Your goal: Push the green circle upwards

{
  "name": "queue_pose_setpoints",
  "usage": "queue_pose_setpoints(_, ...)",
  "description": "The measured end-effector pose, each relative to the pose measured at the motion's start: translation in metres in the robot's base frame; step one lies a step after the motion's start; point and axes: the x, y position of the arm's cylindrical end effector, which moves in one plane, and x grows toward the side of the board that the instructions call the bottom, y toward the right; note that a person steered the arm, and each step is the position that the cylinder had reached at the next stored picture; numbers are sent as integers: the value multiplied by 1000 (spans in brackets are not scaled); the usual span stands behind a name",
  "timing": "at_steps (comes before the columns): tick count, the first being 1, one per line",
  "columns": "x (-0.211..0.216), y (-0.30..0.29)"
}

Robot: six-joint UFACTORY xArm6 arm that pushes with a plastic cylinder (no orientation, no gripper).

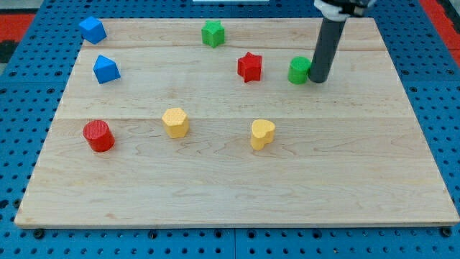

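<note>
The green circle (298, 70) is a short green cylinder on the wooden board (230, 180), at the view's upper right. My tip (317, 80) rests on the board right against the circle's right side, slightly lower than its middle. The dark rod rises from there toward the view's top edge.
A red star (249, 67) lies left of the green circle. A green star-like block (213, 33) is at the top centre. Two blue blocks (93, 29) (106, 69) sit at upper left. A red cylinder (98, 136), a yellow hexagon (175, 122) and a yellow heart (262, 134) lie across the middle.
</note>
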Motion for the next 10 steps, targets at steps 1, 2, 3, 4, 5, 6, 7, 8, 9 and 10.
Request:
queue_pose_setpoints(1,26,4)
queue_pose_setpoints(2,34,-27)
queue_pose_setpoints(3,12,-43)
queue_pose_setpoints(4,-18,-21)
queue_pose_setpoints(5,-36,0)
queue_pose_setpoints(6,-4,-9)
queue_pose_setpoints(7,-10,-42)
queue_pose_setpoints(8,-44,-50)
queue_pose_setpoints(9,-70,-51)
queue_pose_setpoints(10,-76,-21)
